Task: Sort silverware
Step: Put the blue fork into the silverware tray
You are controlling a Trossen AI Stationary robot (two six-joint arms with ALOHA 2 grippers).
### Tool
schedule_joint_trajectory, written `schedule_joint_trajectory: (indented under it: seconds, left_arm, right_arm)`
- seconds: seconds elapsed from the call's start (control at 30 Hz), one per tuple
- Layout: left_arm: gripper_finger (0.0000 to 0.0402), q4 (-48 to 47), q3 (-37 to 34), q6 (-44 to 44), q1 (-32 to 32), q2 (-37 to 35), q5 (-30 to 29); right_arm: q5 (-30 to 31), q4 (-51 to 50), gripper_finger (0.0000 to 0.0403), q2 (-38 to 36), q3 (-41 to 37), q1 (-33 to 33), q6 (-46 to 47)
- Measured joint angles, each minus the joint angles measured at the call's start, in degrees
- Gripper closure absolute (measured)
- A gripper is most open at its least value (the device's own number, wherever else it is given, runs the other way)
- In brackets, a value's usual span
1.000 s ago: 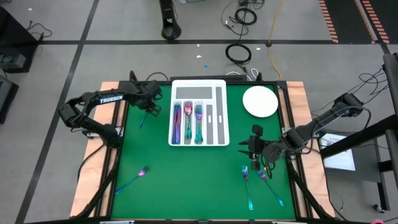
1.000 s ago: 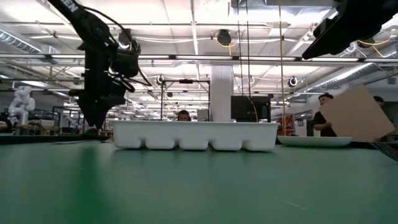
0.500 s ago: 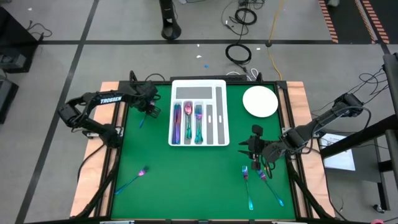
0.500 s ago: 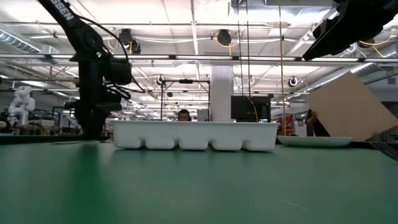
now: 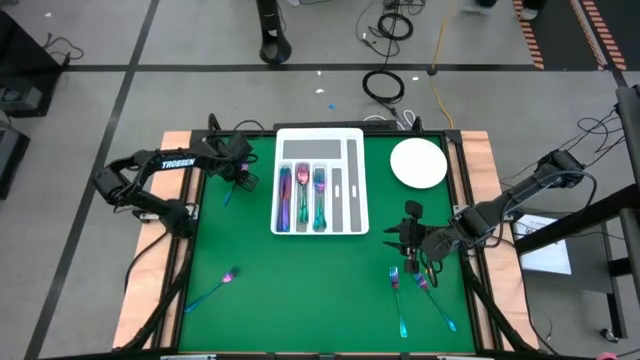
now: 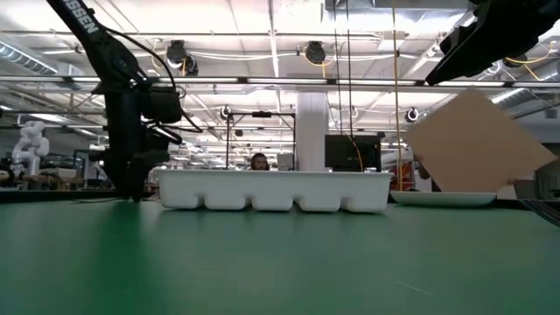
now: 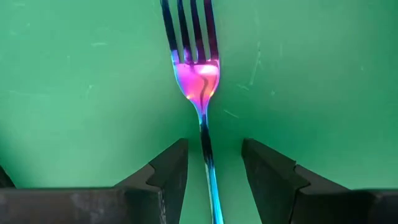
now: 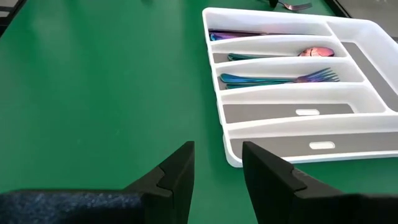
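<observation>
Fork [image 7: 200, 74] lies flat between my left gripper's [image 7: 214, 171] spread fingers (right gripper [image 8: 217, 168] idle, apart); thin, stiff, probably slippery, so I'd pinch the handle.

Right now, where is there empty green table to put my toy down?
The big green patch between the white tray, the lone spoon and the right gripper is bare. It is crowded around the forks below that gripper, and beside the left gripper.

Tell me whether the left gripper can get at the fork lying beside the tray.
Probably yes: the left gripper sits open just above the fork, a finger on each side of the handle, with nothing between them.
</observation>
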Motion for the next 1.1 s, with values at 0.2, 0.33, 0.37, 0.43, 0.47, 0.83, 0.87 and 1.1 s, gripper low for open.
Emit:
schedule_joint_trajectory:
  seconds: [0.2, 0.33, 0.37, 0.43, 0.47, 0.83, 0.87, 1.1]
  left_arm:
    - [0.026, 0.0, 0.0, 0.0, 0.0, 0.0, 0.2]
    - [0.0304, 0.1, 0.0, 0.0, -0.1, 0.0, 0.5]
    - [0.0317, 0.1, 0.0, 0.0, -0.1, 0.0, 0.5]
    - [0.0341, 0.1, 0.0, 0.0, -0.1, 0.0, 0.4]
    - [0.0353, 0.1, 0.0, 0.0, -0.1, 0.1, 0.3]
    - [0.0386, -0.4, 0.3, -4.6, 0.0, 0.1, -0.1]
    - [0.0386, -0.7, 0.7, -5.3, 0.0, 0.2, -0.1]
    - [0.0396, -1.4, 5.0, -10.2, -0.9, 0.1, 0.1]
  right_arm:
    - [0.0, 0.0, 0.0277, 0.0, 0.0, 0.0, 0.0]
    - [0.0, 0.0, 0.0277, 0.0, 0.0, 0.0, 0.0]
    - [0.0, 0.0, 0.0277, 0.0, 0.0, 0.0, 0.0]
    - [0.0, 0.0, 0.0277, 0.0, 0.0, 0.0, 0.0]
    - [0.0, 0.0, 0.0277, 0.0, 0.0, 0.0, 0.0]
    - [0.0, 0.1, 0.0277, 0.0, 0.0, 0.0, 0.0]
    - [0.0, 0.1, 0.0277, 0.0, 0.0, 0.0, 0.0]
    - [-0.2, 0.3, 0.0277, 0.0, 0.0, 0.0, 0.6]
